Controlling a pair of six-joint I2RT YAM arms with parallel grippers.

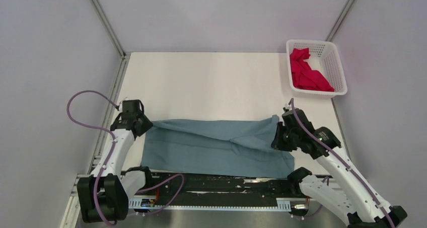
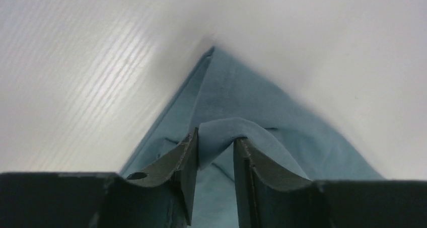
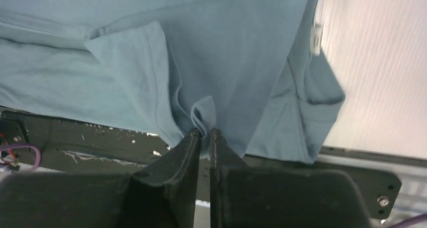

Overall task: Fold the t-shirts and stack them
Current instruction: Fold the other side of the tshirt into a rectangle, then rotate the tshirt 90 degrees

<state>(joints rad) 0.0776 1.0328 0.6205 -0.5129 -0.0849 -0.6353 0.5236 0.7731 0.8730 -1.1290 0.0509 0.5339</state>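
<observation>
Top external: the blue shirt (image 1: 216, 145) lay spread crosswise on the near part of the table (image 1: 211, 82), between the two arms. It was partly folded over itself, with a diagonal ridge running from its middle towards the far right corner. Its near edge reached the black rail (image 1: 211, 183) along the table front. The left gripper (image 1: 132, 118) sat at the shirt's far left corner and the right gripper (image 1: 278, 136) at the middle of its right side, where the cloth bunched up. Left wrist: the jaws were parted, with a small loop of blue cloth sitting loose between the fingers (image 2: 184, 157), not pinched. Beyond them the shirt corner lay flat on the white surface, pointing away from the camera. Right wrist: the jaws were almost together, clamped on a small pucker of the blue cloth, and a sleeve and hem showed past it. The pink shirt (image 1: 307, 76) was crumpled inside the white basket (image 1: 340, 69) at the table's far right corner, well apart from the blue shirt and both arms. The shirts were not yet stacked.
</observation>
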